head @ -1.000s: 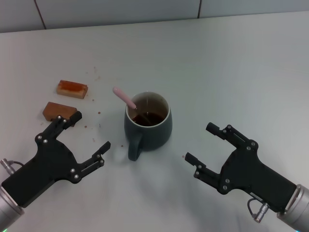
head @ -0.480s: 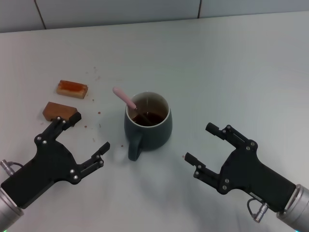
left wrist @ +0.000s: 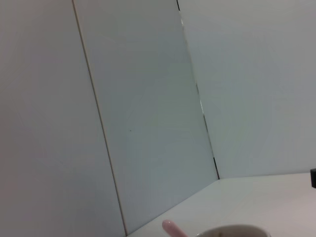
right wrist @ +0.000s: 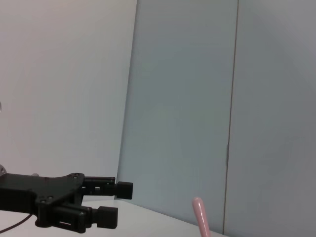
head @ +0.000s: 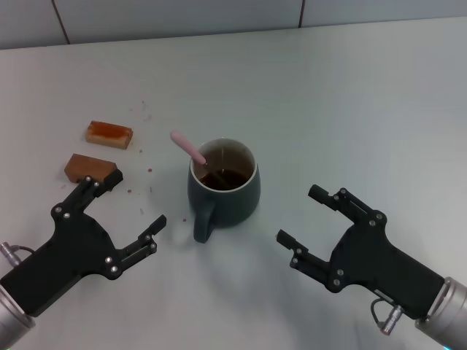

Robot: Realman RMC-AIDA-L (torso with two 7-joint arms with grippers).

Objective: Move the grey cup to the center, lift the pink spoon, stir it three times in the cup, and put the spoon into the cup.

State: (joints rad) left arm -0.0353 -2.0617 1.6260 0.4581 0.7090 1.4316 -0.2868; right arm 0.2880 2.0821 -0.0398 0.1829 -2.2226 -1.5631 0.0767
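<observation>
The grey cup (head: 222, 191) stands mid-table with dark brown liquid inside and its handle toward me. The pink spoon (head: 187, 146) rests in the cup, its handle leaning out over the far-left rim; the handle tip also shows in the left wrist view (left wrist: 173, 229) and the right wrist view (right wrist: 201, 215). My left gripper (head: 135, 200) is open and empty, a little left of the cup. My right gripper (head: 300, 216) is open and empty, right of the cup. The left gripper also shows in the right wrist view (right wrist: 114, 203).
Two brown rectangular blocks lie at the left: one (head: 109, 133) farther back, one (head: 87, 166) just behind my left fingertip. Small crumbs (head: 142, 154) dot the table between them and the cup. A panelled wall (head: 182, 14) runs along the table's far edge.
My right gripper has shifted slightly left. The cup, the spoon and the left gripper have not moved.
</observation>
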